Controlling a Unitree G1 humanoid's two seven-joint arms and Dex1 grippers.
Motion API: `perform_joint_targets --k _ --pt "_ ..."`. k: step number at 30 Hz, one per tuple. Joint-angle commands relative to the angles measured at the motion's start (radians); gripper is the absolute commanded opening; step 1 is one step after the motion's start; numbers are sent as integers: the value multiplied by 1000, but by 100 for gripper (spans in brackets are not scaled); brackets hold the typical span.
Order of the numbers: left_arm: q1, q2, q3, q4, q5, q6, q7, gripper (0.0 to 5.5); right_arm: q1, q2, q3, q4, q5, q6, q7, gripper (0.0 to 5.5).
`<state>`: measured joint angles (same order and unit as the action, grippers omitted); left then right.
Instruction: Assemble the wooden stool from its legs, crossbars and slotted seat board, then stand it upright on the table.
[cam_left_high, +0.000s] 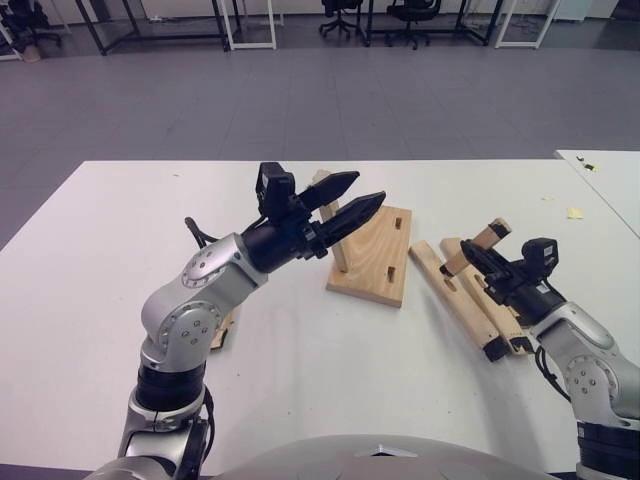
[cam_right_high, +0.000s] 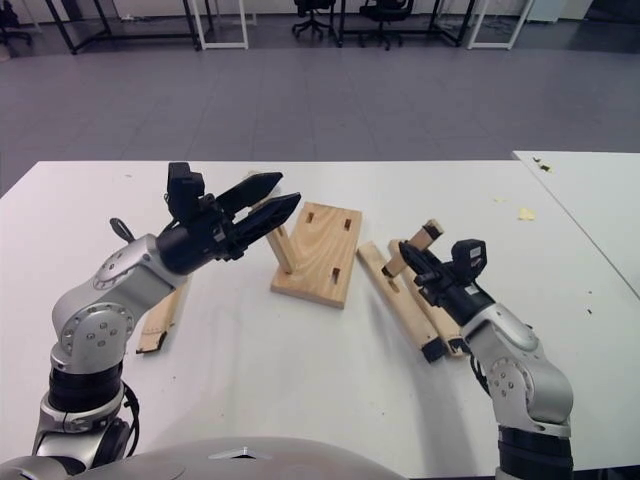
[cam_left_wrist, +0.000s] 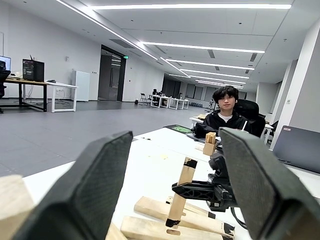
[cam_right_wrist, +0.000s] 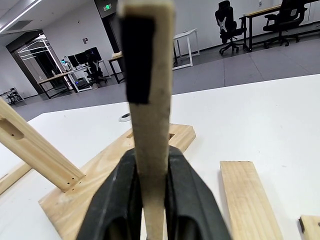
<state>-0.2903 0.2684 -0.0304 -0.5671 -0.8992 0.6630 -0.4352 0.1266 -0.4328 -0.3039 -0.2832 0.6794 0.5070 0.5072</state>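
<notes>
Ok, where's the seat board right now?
Mid-table in the left eye view, the seat board lies flat beside the left gripper, loose wooden pieces to its right.

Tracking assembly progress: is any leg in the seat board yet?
In: one leg stands tilted in the seat board; three other slots show empty.

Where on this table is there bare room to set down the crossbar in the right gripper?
The table is bare on the near side of the seat board, left of the right gripper, and along the far edge behind the board. It is crowded on the right, where loose wooden pieces lie beneath that gripper and its crossbar.
</notes>
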Motion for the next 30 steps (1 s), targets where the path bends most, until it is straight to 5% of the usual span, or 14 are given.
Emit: perform_joint_targets --k 1,20,30 --pt "-1 2 13 -7 15 -14 19 319 1 -9 2 11 -35 -9 -8 41" --pt "-8 -6 11 0 21 -11 31 319 35 12 130 147 -253 -162 37 41" --pt "5 -6 -7 -6 39 -7 40 319 216 -22 249 443 -436 -309 9 41"
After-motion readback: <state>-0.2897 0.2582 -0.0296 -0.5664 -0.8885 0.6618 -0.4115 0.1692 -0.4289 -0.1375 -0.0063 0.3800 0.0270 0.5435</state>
